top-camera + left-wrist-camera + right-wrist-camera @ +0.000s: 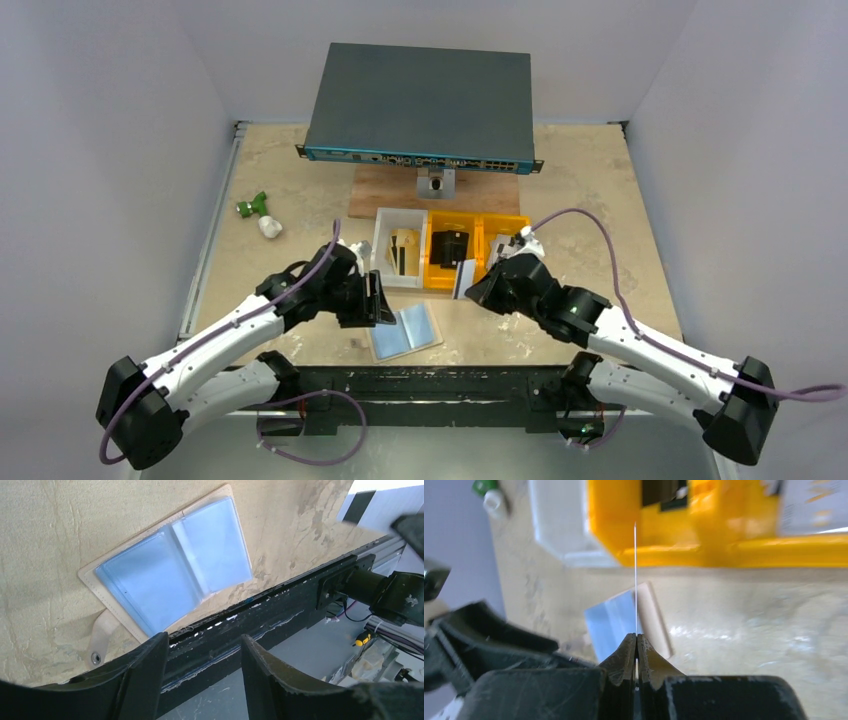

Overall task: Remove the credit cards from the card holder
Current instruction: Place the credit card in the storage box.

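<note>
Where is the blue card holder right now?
In the top view, the card holder lies open on the table by its near edge, around the middle, just right of the left pincer and in front of the white bin.

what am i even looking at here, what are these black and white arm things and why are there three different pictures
These are two robot arms bolted at a table's near edge. One picture comes from a camera overhead; the other two from a camera on each wrist, looking past that arm's own tool. The right tool is shut on a thin card, seen edge-on. The left tool is open and empty, near the open card holder, which lies flat on the table. Behind it stand one white bin and two yellow bins; further back, a flat grey box.
</note>
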Motion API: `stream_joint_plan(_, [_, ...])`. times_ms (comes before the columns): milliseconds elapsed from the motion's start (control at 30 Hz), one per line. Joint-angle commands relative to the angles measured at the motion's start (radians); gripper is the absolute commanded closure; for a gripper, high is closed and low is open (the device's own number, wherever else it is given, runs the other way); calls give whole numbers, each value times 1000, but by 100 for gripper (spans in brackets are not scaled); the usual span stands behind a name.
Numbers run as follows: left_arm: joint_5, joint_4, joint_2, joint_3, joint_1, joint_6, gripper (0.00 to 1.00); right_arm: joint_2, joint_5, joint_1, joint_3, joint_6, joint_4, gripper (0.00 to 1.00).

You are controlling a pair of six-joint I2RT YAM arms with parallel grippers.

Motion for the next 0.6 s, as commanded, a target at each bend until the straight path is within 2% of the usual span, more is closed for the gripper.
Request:
stream_joint_plan(0, [-12,-48,-39,46,4,42,45,-45,125,-118,67,-79,-214,100])
stream_joint_plan(233, [-13,-67,-72,32,3,38,45,-40,134,-309,95,-211,-242,100])
stream_joint_plan(367, [-15,-77,-87,25,3,37,45,-2,85,-394,91,-274,-178,100])
stream_joint_plan(567, [-22,-95,-102,25,4,38,45,77,-8,-447,66,-325,-22,100])
